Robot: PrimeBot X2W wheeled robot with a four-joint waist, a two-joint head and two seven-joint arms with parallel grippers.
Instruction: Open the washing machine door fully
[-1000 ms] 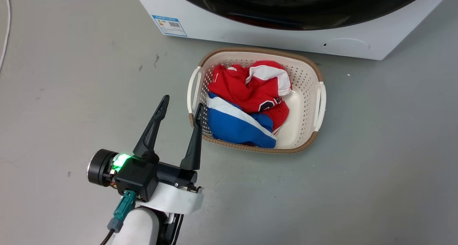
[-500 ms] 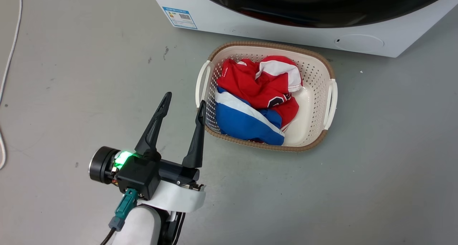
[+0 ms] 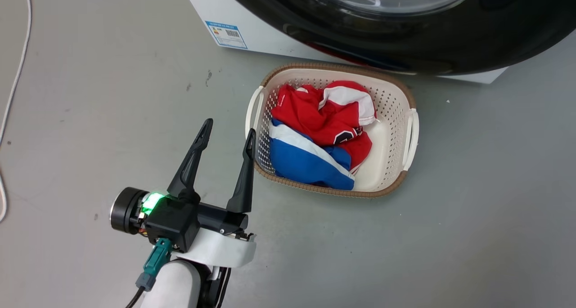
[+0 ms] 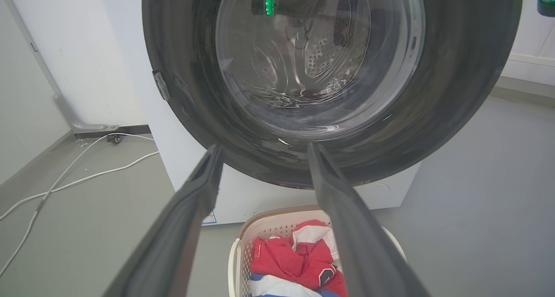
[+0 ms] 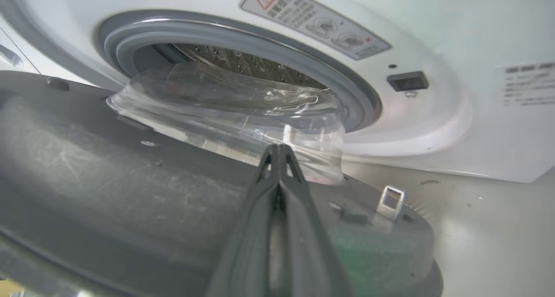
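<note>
1. Closed right gripper (image 5: pixel 279 151): both fingers are pressed together with nothing between them. They lie against the inner face of the washing machine door (image 5: pixel 108 180), just beside its glass bowl (image 5: pixel 225 110).
2. Door position: unlatched and partly swung out. A gap separates it from the grey gasket (image 5: pixel 243 34) of the washing machine (image 5: pixel 433 128), and the latch hook (image 5: pixel 390 200) stands clear of the machine.
3. Step in hand, as judged: sweeping the door outward from behind. Bear on the dark frame, not the glass, and follow the hinge arc so the tips do not slide off.
4. Idle left gripper (image 3: pixel 228 130): spread and empty, low beside the laundry basket (image 3: pixel 333 192). Hold it outside the door's swing.
5. Basket clearance: the door's lower rim overhangs the basket in the head view. Their separation in height cannot be told, so proceed slowly.
</note>
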